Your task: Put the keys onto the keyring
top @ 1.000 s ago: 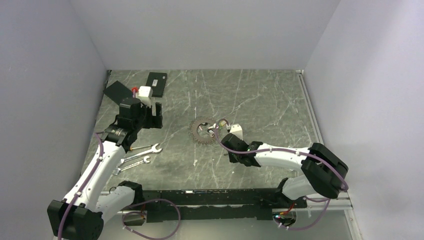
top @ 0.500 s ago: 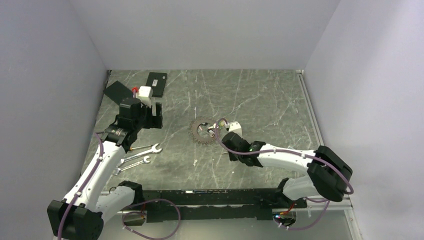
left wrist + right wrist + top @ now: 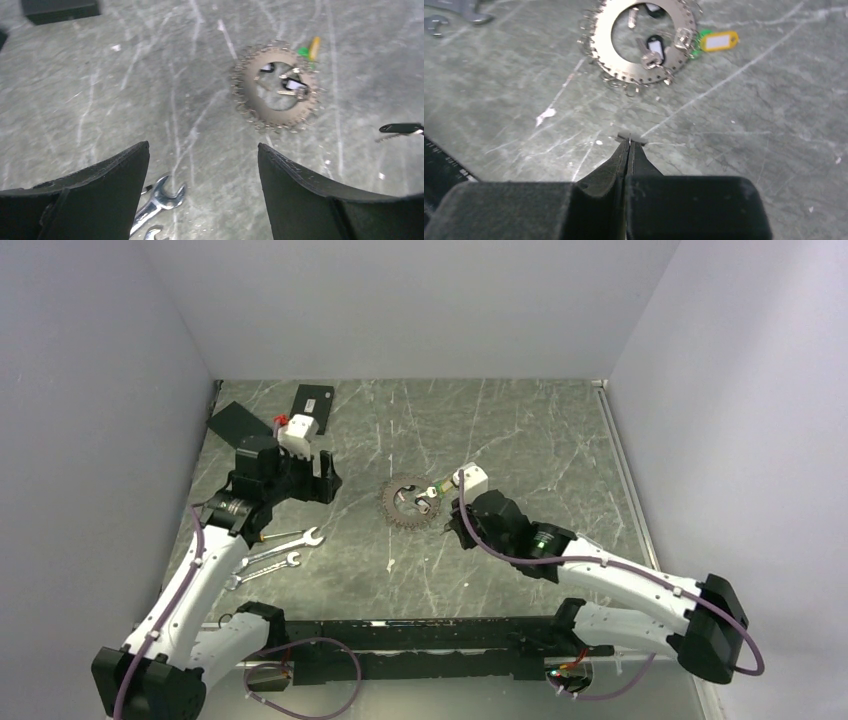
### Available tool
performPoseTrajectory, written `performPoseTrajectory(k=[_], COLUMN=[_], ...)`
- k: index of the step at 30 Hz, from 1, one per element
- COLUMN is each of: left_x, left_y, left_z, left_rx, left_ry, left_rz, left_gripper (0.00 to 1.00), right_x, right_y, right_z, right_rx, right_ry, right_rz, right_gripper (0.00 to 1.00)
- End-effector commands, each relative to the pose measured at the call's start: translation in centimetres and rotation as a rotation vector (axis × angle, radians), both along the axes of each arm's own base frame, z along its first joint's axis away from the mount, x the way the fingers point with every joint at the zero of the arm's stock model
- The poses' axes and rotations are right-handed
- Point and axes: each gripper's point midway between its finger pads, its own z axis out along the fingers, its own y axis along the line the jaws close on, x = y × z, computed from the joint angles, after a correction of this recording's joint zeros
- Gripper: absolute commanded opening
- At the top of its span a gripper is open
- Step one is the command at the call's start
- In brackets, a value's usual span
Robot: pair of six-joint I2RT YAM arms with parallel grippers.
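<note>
Keyring [image 3: 409,503] lies flat a little left of the table's [image 3: 540,440] middle, a toothed metal disc with an open centre. Metal loops [image 3: 651,52] hang around its rim as a fringe of small pieces. A few keys, some black-headed, rest inside the hole. A green tag [image 3: 698,40] and a yellow tag [image 3: 720,41] stick out side by side from the ring's edge that faces the far right corner.

The right gripper [image 3: 628,141] is pressed fully closed, finger against finger. A thin pale sliver shows at the very tips, and I cannot tell what it is. In the right wrist view the ring sits straight ahead of those tips, near but apart from them, with bare table between.

The left gripper [image 3: 202,150] is spread wide with nothing between its fingers [image 3: 300,190]. It hovers toward the table's left edge, and the ring lies ahead of it and to its right, well apart. From above, the ring sits between the two grippers, closer to the right one.

Two silver wrenches [image 3: 280,550] lie near the left edge, and two flat black boxes [image 3: 312,408] lie at the far left corner.
</note>
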Motion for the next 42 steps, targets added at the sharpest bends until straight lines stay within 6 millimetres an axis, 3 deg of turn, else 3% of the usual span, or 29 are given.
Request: performPoseTrajectory(k=[1, 8, 15, 21, 29, 42], left_x=[-1.7, -4.6, -9.6, -12.4, -13.7, -14.8], left_y=[-4.0, -7.3, -10.7, -12.0, -12.9, -13.8], left_z=[3.9, 5.7, 7.6, 8.0, 7.7, 7.5], left_rx=[-0.105, -0.209, -0.359, -0.432, -0.457, -0.487], left_ry=[-0.115, -0.177, -0.213, -0.184, -0.174, -0.166], left_rz=[-0.255, -0.501, -0.840, -1.009, -1.058, -1.086], left_gripper=[0.83, 0.75, 0.68, 0.44, 0.37, 0.35], right_x=[-0.6, -3.8, -6.3, -8.3, -8.4, -8.7], right_y=[2.6, 5.3, 7.4, 8.9, 9.8, 11.1], right_z=[5.6, 10.1, 13.0, 14.6, 16.0, 17.4], right_rx=[0.135, 0.293, 0.384, 0.453, 0.507, 0.542], right_ry=[-0.116, -0.161, -0.168, -0.135, -0.141, -0.138], right_rz=[0.164, 0.397, 0.586, 0.724, 0.750, 0.810], right_gripper=[0.00, 0.00, 0.00, 0.00, 0.00, 0.00])
